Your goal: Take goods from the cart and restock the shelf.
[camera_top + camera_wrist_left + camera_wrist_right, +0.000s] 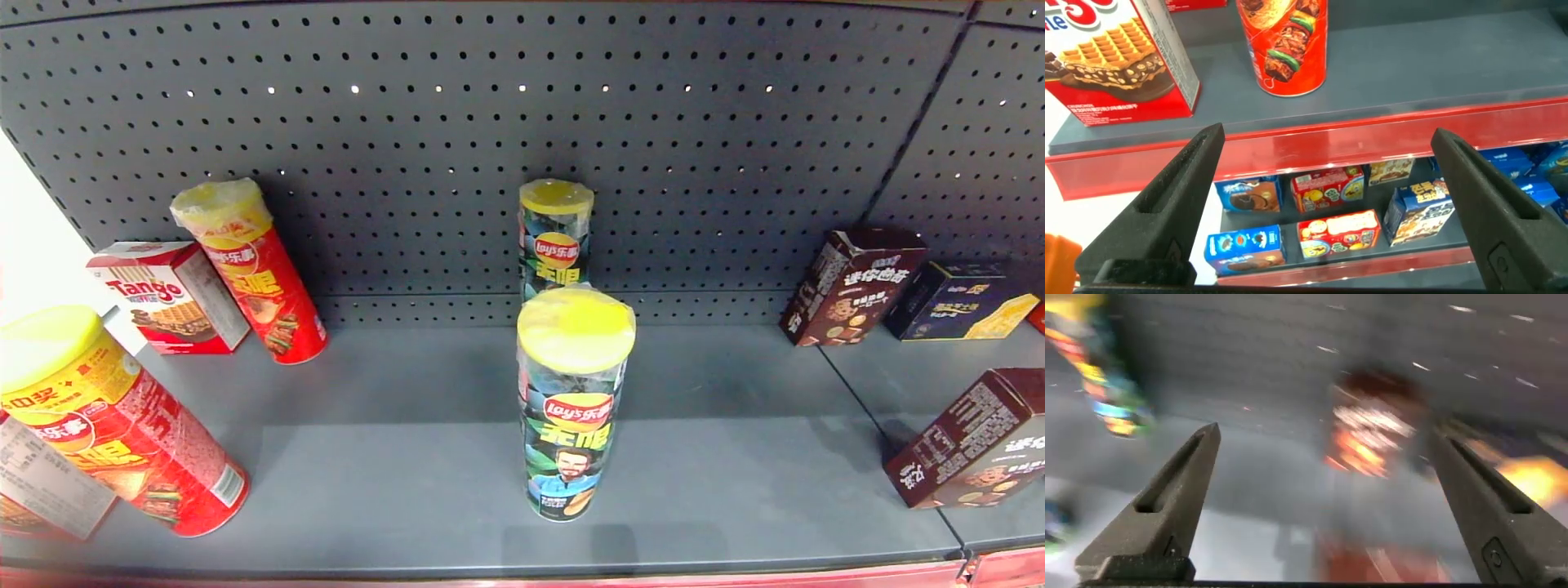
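we saw left end effector (1327,139) wide open, empty, near shelf (1413,73) lip, right end effector (1324,433) open, empty, front green chip can (574,425) upright mid-shelf

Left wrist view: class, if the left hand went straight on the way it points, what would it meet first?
Probably the shelf's red front edge, which lies between the open fingers of the left hand. The small boxes beneath it sit below that line, though depth is unclear.

Dark grey perforated metal back panel (522,98); white surface (24,237) at its left edge; small colourful boxes (1327,189) in two rows.
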`<state>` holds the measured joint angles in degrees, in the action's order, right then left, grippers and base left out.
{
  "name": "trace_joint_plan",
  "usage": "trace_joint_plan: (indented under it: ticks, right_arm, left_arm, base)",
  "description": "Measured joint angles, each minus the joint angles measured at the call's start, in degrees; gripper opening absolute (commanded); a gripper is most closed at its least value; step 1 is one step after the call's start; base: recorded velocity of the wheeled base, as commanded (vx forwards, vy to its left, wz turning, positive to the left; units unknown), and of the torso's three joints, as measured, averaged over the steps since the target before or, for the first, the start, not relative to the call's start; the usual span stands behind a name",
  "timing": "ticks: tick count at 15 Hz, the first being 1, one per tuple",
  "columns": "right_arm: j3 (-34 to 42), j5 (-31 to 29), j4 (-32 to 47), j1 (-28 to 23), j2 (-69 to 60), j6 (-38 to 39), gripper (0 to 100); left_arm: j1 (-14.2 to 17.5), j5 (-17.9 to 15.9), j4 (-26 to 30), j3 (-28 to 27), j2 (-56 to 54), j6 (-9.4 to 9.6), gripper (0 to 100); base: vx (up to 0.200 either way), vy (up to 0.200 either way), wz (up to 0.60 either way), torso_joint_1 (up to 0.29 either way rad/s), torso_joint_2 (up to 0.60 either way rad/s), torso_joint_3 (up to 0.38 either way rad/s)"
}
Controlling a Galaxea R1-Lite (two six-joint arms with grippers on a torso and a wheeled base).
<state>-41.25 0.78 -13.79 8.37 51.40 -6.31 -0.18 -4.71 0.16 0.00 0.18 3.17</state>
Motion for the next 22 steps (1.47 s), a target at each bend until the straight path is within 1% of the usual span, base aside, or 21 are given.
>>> trace_joint_plan:
  ticks: [2,4,6,10,11,12,13,14,15,16,22]
  right_arm:
    - [9.5,0.0,0.7,-4.8,-10.7,-0.2,100]
    - [17.5,0.0,2.0,-7.8,-20.8,-0.4,100]
    - [23.8,0.0,5.0,-9.1,-30.0,-0.5,100]
    - [37.6,0.2,9.1,-9.4,-45.6,0.2,100]
    - [39.4,1.5,12.3,-9.4,-47.5,1.1,100]
    - [39.8,3.2,12.8,-9.3,-48.9,2.2,100]
    - [40.2,1.2,13.2,-9.3,-49.9,4.3,100]
    - [40.6,-2.7,13.4,-9.2,-50.5,6.5,100]
    - [40.9,-3.9,13.5,-9.3,-50.8,6.3,100]
    - [41.0,-2.9,13.6,-9.2,-51.1,5.0,100]
    - [41.2,-2.7,13.5,-9.3,-51.5,5.7,100]
  left_arm:
    - [0.0,-0.2,0.0,0.0,0.0,0.0,100]
    - [0.0,-0.3,0.0,0.0,0.0,0.0,100]
    - [0.0,-0.3,0.0,0.0,0.0,0.0,100]
    - [0.0,-0.3,0.0,0.0,0.0,-0.06,100]
    - [0.0,-0.1,-0.1,0.0,0.0,-0.27,100]
    - [0.0,-0.1,-0.1,0.0,0.0,-0.46,100]
    - [0.0,0.0,-0.1,0.0,0.0,-0.85,100]
    - [0.0,0.0,0.0,0.0,0.0,-0.99,100]
    - [0.0,0.0,-0.1,0.0,0.0,-0.99,100]
    - [0.1,0.0,-0.1,0.0,0.0,-1.01,100]
    - [0.1,0.0,-0.1,0.0,0.0,-1.01,100]
  base:
    - [0.0,0.0,0.0,0.0,0.0,0.0]
    - [0.0,0.0,0.0,0.0,0.0,0.0]
    - [0.0,0.0,0.0,0.0,0.0,0.0]
    - [0.0,0.0,0.0,0.0,0.0,0.0]
    - [0.0,0.0,0.0,0.0,0.0,0.0]
    - [0.0,0.0,0.0,0.0,0.0,0.0]
    - [0.0,0.0,0.0,0.0,0.0,0.0]
    - [0.0,0.0,0.0,0.0,0.0,0.0]
    - [0.0,0.0,0.0,0.0,0.0,0.0]
    - [0.0,0.0,0.0,0.0,0.0,0.0]
    - [0.0,0.0,0.0,0.0,0.0,0.0]
